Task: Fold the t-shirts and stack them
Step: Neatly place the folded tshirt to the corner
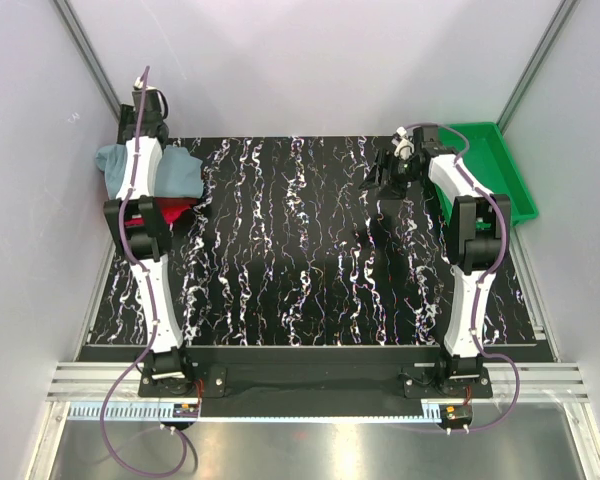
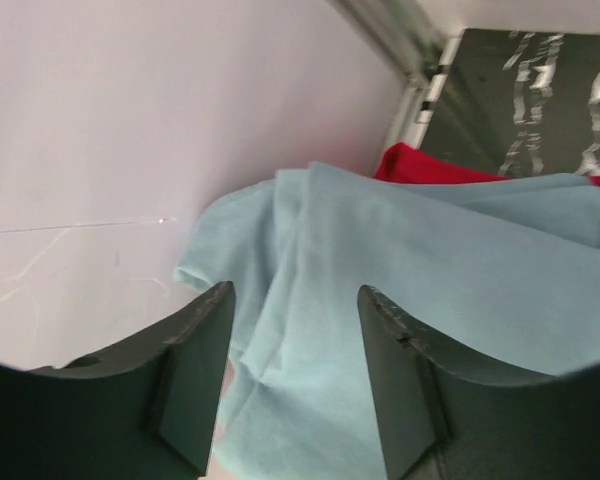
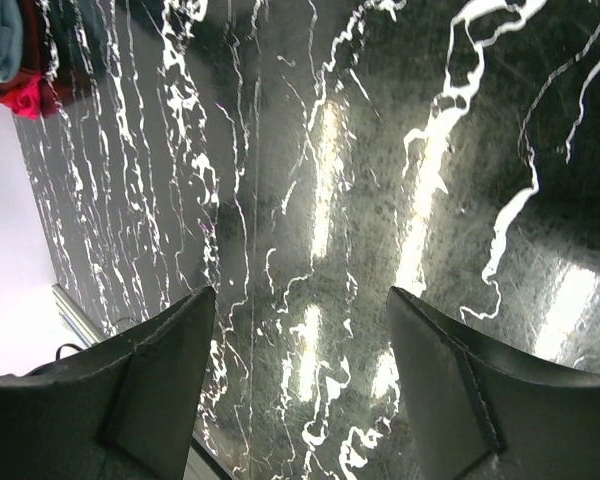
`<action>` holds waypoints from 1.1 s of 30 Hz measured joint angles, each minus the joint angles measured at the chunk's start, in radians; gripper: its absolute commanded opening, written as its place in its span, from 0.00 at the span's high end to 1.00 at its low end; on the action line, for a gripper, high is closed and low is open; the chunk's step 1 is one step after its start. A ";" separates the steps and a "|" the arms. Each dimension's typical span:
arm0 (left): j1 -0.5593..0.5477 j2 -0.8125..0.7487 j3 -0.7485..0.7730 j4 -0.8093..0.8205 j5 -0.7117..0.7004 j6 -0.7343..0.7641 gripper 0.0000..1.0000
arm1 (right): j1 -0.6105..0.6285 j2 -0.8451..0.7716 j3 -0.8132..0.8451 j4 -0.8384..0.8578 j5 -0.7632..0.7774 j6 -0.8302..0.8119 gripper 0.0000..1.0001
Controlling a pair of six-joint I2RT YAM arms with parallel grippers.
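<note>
The t-shirts lie piled at the table's back left corner. The dusty grey-blue shirt [image 1: 183, 172] is on top, rumpled, and a bright red one [image 1: 174, 209] shows under its near edge. In the left wrist view the grey-blue shirt [image 2: 430, 270] takes up the lower middle and right, with the red shirt [image 2: 430, 168] behind it. My left gripper [image 2: 295, 290] hangs just over the grey-blue cloth, jaws apart, a fold of cloth lying between and below them. My right gripper [image 1: 381, 180] hovers open over bare table at the back right, nothing between its fingers [image 3: 175, 340]. A dark maroon strip [image 3: 38, 50] shows far off beside the pile.
A green plastic tray [image 1: 503, 165] stands at the back right corner beside the right arm. The black marbled table [image 1: 310, 260] stretches between the two arms. The white wall [image 2: 130, 120] stands close behind the shirt pile, with a metal frame post [image 2: 400, 35] at the corner.
</note>
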 measured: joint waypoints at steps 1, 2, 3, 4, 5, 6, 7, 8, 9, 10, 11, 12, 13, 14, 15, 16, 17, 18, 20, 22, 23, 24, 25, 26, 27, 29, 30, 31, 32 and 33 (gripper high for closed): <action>0.006 0.002 0.000 0.000 -0.002 0.001 0.47 | 0.000 -0.002 -0.005 0.000 0.001 0.000 0.23; 0.014 0.004 0.000 0.001 -0.002 0.001 0.49 | 0.000 -0.006 -0.014 0.000 0.003 0.000 0.23; 0.024 0.006 0.000 0.001 -0.002 0.000 0.51 | 0.000 -0.011 -0.023 -0.003 0.009 0.000 0.23; 0.034 0.008 0.000 0.000 -0.002 0.000 0.54 | 0.000 -0.016 -0.030 -0.006 0.013 0.000 0.23; 0.044 0.009 0.000 -0.001 -0.001 -0.002 0.57 | 0.000 -0.021 -0.037 -0.007 0.018 0.000 0.23; 0.056 0.011 0.000 -0.002 -0.001 -0.004 0.62 | 0.000 -0.024 -0.042 -0.009 0.019 -0.001 0.23; 0.064 0.012 0.000 -0.003 0.000 -0.008 0.71 | 0.001 -0.027 -0.044 -0.009 0.020 -0.002 0.23; 0.074 0.014 0.000 -0.005 0.003 -0.013 0.78 | 0.001 -0.029 -0.044 -0.010 0.024 -0.003 0.22; 0.083 0.016 0.000 -0.007 0.006 -0.016 0.80 | 0.002 -0.031 -0.044 -0.010 0.026 -0.004 0.22; 0.092 0.018 0.000 -0.011 0.010 -0.018 0.77 | 0.003 -0.032 -0.044 -0.010 0.027 -0.004 0.22; 0.099 0.019 0.000 -0.018 0.015 -0.019 0.75 | 0.003 -0.034 -0.045 -0.010 0.027 -0.004 0.22; 0.104 0.019 0.000 -0.022 0.021 -0.021 0.72 | 0.005 -0.035 -0.045 -0.010 0.027 -0.005 0.22; 0.108 0.019 0.000 -0.029 0.027 -0.026 0.62 | 0.006 -0.037 -0.045 -0.010 0.027 -0.005 0.22; 0.111 0.019 0.000 -0.036 0.035 -0.027 0.56 | 0.008 -0.037 -0.045 -0.010 0.027 -0.005 0.22; 0.112 0.019 0.000 -0.045 0.047 -0.035 0.50 | 0.009 -0.038 -0.045 -0.010 0.027 -0.006 0.22; 0.111 0.019 0.000 -0.052 0.055 -0.041 0.47 | 0.010 -0.039 -0.045 -0.010 0.027 -0.007 0.22; 0.110 0.019 0.000 -0.059 0.064 -0.048 0.47 | 0.012 -0.039 -0.045 -0.010 0.027 -0.007 0.22; 0.108 0.019 0.000 -0.064 0.075 -0.055 0.47 | 0.013 -0.039 -0.045 -0.010 0.027 -0.008 0.22; 0.106 0.019 0.004 -0.080 0.097 -0.066 0.46 | 0.015 -0.039 -0.045 -0.010 0.027 -0.008 0.22; 0.105 0.019 0.014 -0.098 0.126 -0.085 0.46 | 0.016 -0.039 -0.045 -0.010 0.029 -0.011 0.22; 0.104 0.019 0.023 -0.110 0.141 -0.095 0.46 | 0.016 -0.040 -0.045 -0.010 0.034 -0.013 0.22; 0.103 0.019 0.032 -0.117 0.157 -0.106 0.47 | 0.016 -0.041 -0.045 -0.011 0.038 -0.016 0.22; 0.103 0.019 0.040 -0.124 0.172 -0.116 0.47 | 0.018 -0.043 -0.046 -0.014 0.045 -0.018 0.22; 0.103 0.019 0.050 -0.130 0.188 -0.126 0.48 | 0.018 -0.047 -0.047 -0.019 0.048 -0.022 0.22; 0.103 0.019 0.058 -0.134 0.204 -0.136 0.50 | 0.021 -0.053 -0.050 -0.024 0.054 -0.026 0.22; 0.104 0.019 0.070 -0.136 0.231 -0.150 0.52 | 0.030 -0.066 -0.051 -0.037 0.070 -0.040 0.21; 0.105 0.019 0.075 -0.138 0.244 -0.158 0.52 | 0.035 -0.071 -0.051 -0.041 0.077 -0.046 0.21; 0.106 0.019 0.079 -0.140 0.261 -0.165 0.55 | 0.045 -0.079 -0.053 -0.046 0.083 -0.053 0.21; 0.107 0.019 0.085 -0.144 0.273 -0.172 0.57 | 0.054 -0.088 -0.056 -0.051 0.091 -0.062 0.21; 0.109 0.020 0.091 -0.150 0.288 -0.177 0.60 | 0.064 -0.097 -0.059 -0.058 0.099 -0.069 0.21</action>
